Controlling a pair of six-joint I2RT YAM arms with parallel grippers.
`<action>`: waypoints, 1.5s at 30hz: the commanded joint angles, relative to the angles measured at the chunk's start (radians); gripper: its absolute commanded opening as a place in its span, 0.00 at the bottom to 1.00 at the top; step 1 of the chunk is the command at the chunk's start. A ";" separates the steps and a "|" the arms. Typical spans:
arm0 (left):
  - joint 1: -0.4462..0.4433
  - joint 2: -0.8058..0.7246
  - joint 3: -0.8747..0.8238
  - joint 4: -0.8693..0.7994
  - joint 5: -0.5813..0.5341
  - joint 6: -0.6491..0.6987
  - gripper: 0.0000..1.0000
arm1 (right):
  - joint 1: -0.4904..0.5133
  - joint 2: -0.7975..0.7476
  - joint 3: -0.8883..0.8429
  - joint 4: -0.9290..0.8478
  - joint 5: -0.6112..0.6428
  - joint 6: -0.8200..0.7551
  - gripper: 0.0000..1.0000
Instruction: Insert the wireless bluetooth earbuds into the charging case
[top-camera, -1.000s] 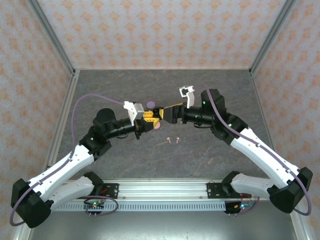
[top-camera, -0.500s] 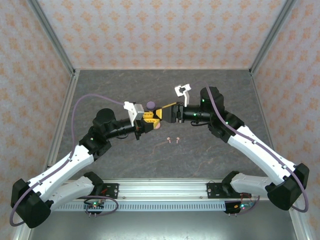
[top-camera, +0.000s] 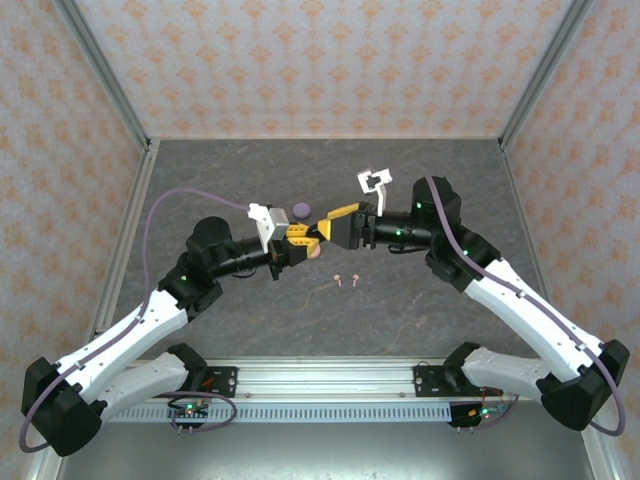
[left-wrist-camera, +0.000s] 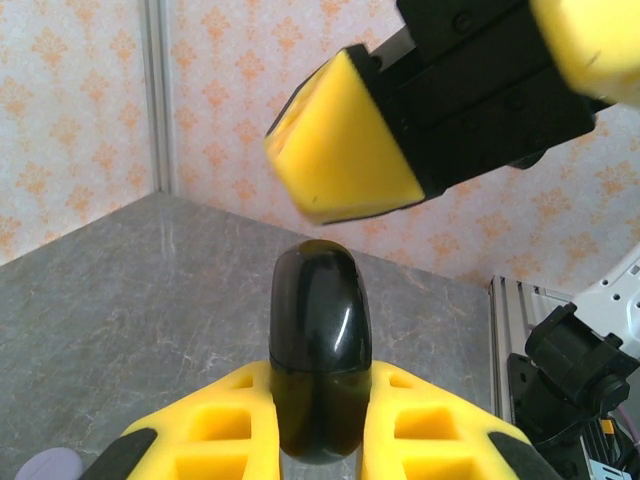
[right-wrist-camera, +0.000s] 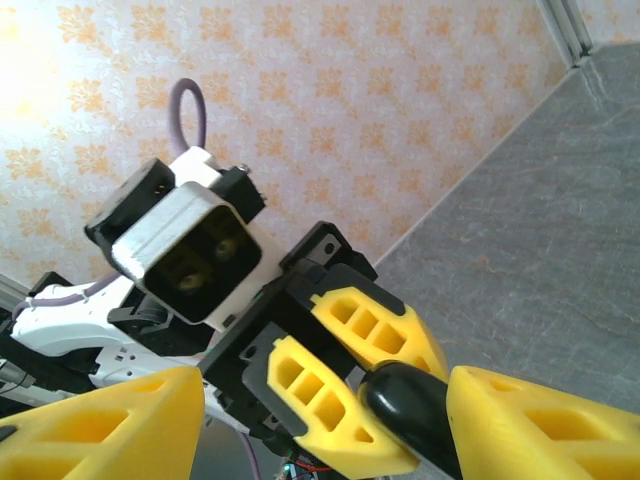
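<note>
The left pincer (left-wrist-camera: 320, 405) is clamped on a glossy black case (left-wrist-camera: 318, 320), a rounded piece I take for a charging case. It is gripped low, so the domed top stands clear of the yellow fingers. The right pincer (right-wrist-camera: 325, 390) stands part-way wide, with one finger on either side of the black case. In its own wrist view one finger looks to be touching or nearly touching the case, and the other is well apart from it.

What could go wrong, as I judge it:
- **Uneven contact:** if the right pincer meets the case on one side first, it would lever the slick shell sideways. With so low a hold, the case could twist or slip out.
- **Finger clash:** the two pincers crowd the same small piece, so their yellow fingers could collide.
- **A dropped case:** it would land among what lies below and scatter it.

Two pink earbuds (top-camera: 345, 279) lie on the tabletop (top-camera: 420, 320), a little to the near side of the black case, with neither pincer on them. A lilac disc (top-camera: 301, 211) sits just beyond the case, and a pink disc (top-camera: 315, 252) sits just on its near side.
</note>
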 joint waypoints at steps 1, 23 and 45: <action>-0.009 -0.004 0.019 0.001 -0.015 0.018 0.00 | 0.002 -0.023 -0.012 0.002 0.011 -0.039 0.65; -0.008 0.142 0.023 -0.022 -0.239 -0.096 0.00 | -0.008 -0.133 -0.040 -0.146 0.379 -0.098 0.76; 0.353 0.583 0.214 -0.399 -0.080 -0.235 0.00 | -0.021 -0.190 -0.094 -0.224 0.557 -0.073 0.91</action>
